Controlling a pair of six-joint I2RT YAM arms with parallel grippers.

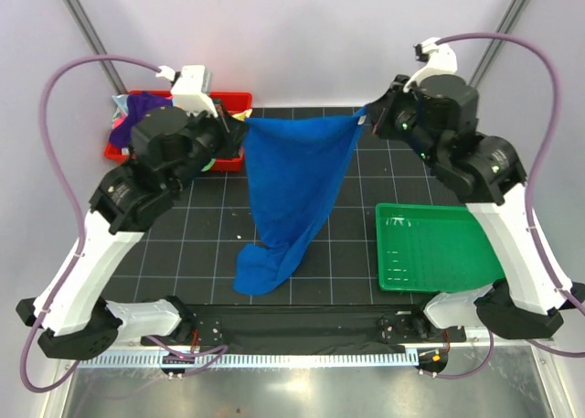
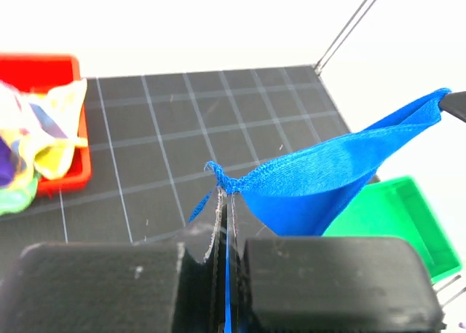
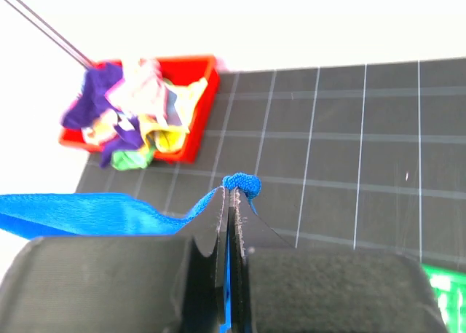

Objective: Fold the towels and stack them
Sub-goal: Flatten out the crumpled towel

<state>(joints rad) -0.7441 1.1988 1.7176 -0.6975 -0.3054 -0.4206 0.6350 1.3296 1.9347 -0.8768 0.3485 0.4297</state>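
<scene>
The left claw [image 2: 224, 196] is pinched almost closed on one top corner of the royal blue towel [image 1: 297, 189], with a small twist of hem poking out just past its tips. The right claw [image 3: 230, 194] is clamped equally narrow on the opposite corner, a bunched knob of cloth showing above its tips. Between the two claws the top edge runs taut and roughly level. Below them the cloth hangs in a narrowing sheet whose lower end lies crumpled on the worktop [image 1: 206, 240], nearer the arm bases than either claw. The step in hand looks like spreading the towel so it can be laid flat for its first fold. To do that well, hold both claws at equal height and the edge stretched between them, but not so hard that the small bites of cloth slip out. Then raise or draw the towel back until the bunched tail opens, and lower it so the tail lands first and the rest rolls out smooth. The green tray [image 1: 439, 249] sits below the right claw and towards the bases, so the hanging cloth should be steered off its rim. The other towels [image 3: 138, 118] lie heaped in the red tray [image 1: 236, 99], just behind the left claw.
</scene>
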